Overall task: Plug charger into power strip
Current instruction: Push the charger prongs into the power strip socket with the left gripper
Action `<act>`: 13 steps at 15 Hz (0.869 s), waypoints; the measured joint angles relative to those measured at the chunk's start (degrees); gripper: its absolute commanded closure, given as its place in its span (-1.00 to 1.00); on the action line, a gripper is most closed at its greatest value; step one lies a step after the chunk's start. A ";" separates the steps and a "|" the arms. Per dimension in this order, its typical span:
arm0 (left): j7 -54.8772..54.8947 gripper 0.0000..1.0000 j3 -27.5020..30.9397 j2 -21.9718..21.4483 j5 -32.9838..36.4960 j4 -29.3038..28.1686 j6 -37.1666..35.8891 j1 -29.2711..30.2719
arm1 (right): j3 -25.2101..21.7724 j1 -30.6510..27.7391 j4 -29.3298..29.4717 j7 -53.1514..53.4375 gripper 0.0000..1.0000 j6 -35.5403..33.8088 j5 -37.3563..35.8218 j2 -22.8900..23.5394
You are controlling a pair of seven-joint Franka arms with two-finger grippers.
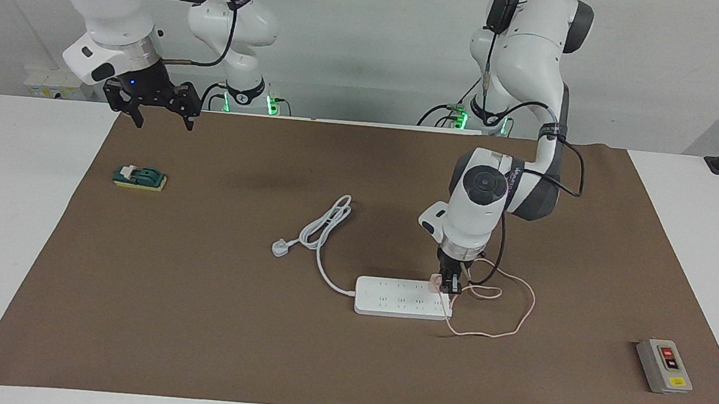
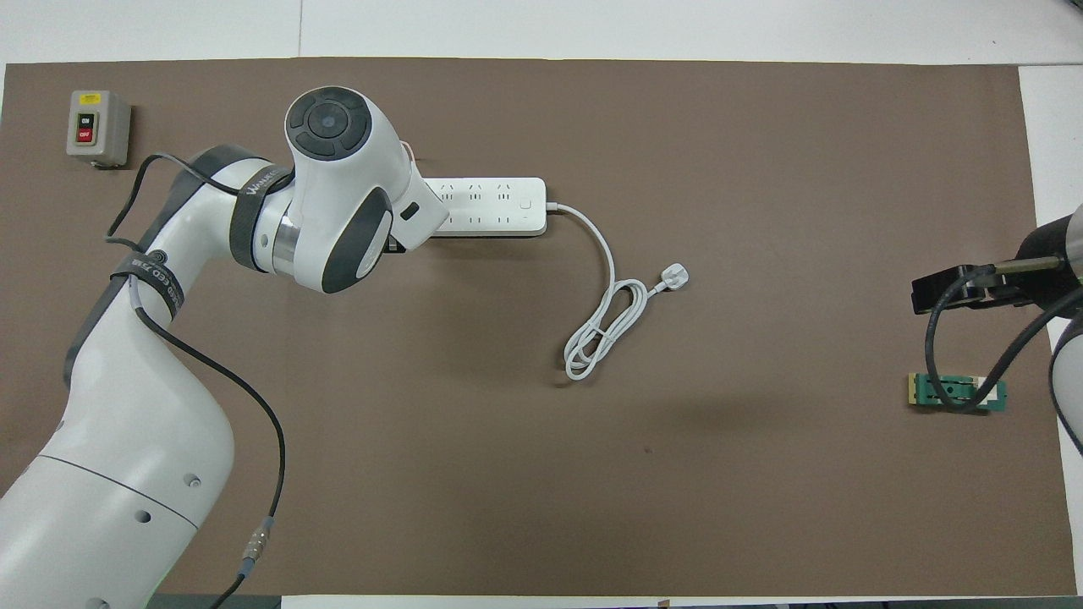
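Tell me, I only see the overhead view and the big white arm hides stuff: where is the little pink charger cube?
Observer: The small pale pink cube-shaped charger sits in the left tool, shut on it, right at the end of the long flat white power strip toward the left arm's end of the table.
Child: Where does its string go?
Observer: The thin pink cable loops on the brown mat beside that end of the strip.
Child: Is the other arm helping?
Observer: No, the right tool waits open, up over the mat's edge by its base.
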 measured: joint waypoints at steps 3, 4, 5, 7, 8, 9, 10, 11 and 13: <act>0.18 0.14 0.12 0.02 -0.53 0.03 -0.02 0.03 | 0.00 0.00 0.00 0.00 -1.00 0.00 0.00 0.00; 0.19 -0.44 0.13 0.13 -0.72 0.00 -0.35 0.03 | 0.00 0.00 0.00 0.00 -1.00 0.00 0.00 0.00; 0.20 -0.99 0.16 0.53 -0.78 0.15 -0.36 0.05 | 0.00 0.00 0.00 0.00 -1.00 0.00 0.00 0.00; 0.21 -1.00 0.18 1.35 -1.31 0.15 -0.80 0.12 | -0.01 -0.04 0.00 0.00 -1.00 0.00 0.00 0.00; 0.21 -1.00 0.22 1.49 -1.57 0.24 -0.93 0.28 | -0.01 -0.05 0.00 0.00 -1.00 0.00 0.00 0.00; 0.21 -1.00 0.24 1.45 -1.87 0.63 -1.18 0.57 | -0.01 -0.05 0.00 0.00 -1.00 0.00 0.00 0.00; 0.22 -1.00 0.25 1.34 -2.64 1.37 -1.59 0.95 | -0.01 -0.05 0.00 0.00 -1.00 0.00 0.00 0.00; 0.23 -1.00 0.32 1.03 -3.99 2.12 -1.98 1.22 | -0.01 -0.06 0.00 0.00 -1.00 0.00 0.00 0.00; 0.21 -1.00 0.48 -0.19 -7.07 2.91 -2.34 1.71 | -0.01 -0.07 0.00 0.00 -1.00 0.00 0.00 0.00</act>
